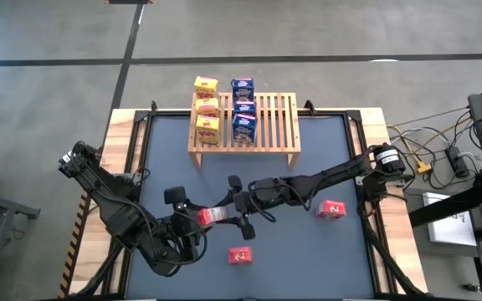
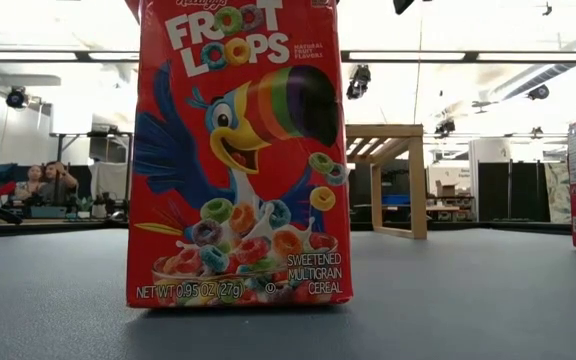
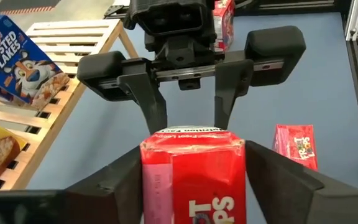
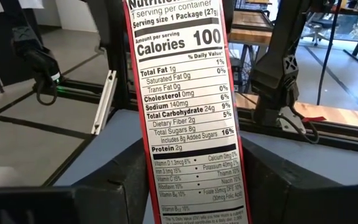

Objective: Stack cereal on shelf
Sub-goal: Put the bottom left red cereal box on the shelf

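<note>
I have one red cereal box (image 1: 212,216) between both grippers, well in front of the shelf (image 1: 270,125): left gripper (image 3: 191,180) is opening to let it go, right gripper (image 4: 191,193) clamps its other end (a handover, I judge). I'd draw the left away only once the right's hold looks square, then carry it to the bare slats.

Six boxes (image 1: 207,107) are sitting on the shelf (image 1: 276,117) at the table's far edge. My two grippers (image 1: 192,219) (image 1: 239,211) are meeting mid-table on one box (image 1: 216,216), with another box (image 1: 240,256) lying nearer and a third (image 1: 330,209) sitting off to the right.
</note>
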{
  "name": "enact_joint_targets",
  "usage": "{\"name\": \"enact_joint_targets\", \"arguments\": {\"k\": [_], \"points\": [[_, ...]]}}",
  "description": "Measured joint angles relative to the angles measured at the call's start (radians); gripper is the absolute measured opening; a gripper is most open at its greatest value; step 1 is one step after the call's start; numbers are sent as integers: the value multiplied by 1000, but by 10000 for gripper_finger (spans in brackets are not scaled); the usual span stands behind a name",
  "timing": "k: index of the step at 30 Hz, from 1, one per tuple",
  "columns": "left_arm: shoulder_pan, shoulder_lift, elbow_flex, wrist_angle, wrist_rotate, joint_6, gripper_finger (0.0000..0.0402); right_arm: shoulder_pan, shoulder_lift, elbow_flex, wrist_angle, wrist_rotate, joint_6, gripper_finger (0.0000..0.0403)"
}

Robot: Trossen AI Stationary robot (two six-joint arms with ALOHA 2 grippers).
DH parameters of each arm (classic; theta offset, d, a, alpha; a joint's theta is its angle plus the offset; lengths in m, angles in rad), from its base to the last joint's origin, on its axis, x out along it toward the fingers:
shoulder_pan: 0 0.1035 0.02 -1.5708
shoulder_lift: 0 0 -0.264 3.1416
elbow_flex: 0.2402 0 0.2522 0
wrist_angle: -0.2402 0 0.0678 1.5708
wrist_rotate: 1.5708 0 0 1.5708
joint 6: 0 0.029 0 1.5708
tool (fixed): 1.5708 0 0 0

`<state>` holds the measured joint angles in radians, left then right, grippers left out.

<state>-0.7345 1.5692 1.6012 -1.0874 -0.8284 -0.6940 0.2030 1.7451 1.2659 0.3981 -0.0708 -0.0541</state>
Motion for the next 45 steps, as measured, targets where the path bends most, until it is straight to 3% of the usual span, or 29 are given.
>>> {"name": "enact_joint_targets", "arguments": {"k": [6, 11, 14, 19, 27, 33, 45], "points": [[-17, -2, 76, -121, -18, 8, 278, -15, 0, 0, 1, -13, -17, 188], [-95, -34, 119, -219, -185, 2, 281, -41, 0, -1, 3, -18, -17, 188], [-175, -62, 91, -257, -311, -48, 276, -59, -6, -6, 8, -76, -9, 187], [-301, -116, -39, -282, -527, -215, 267, -78, -57, -45, 66, -166, 17, 187], [-343, -196, -367, -233, -592, -548, 263, -83, -255, -219, 214, -155, -24, 187], [-352, -227, -572, -21, -697, -595, 262, -87, -433, -375, 243, -56, -61, 187], [-351, -230, -802, 225, -728, -813, 262, -140, -671, -549, 320, -6, -51, 187]]}}
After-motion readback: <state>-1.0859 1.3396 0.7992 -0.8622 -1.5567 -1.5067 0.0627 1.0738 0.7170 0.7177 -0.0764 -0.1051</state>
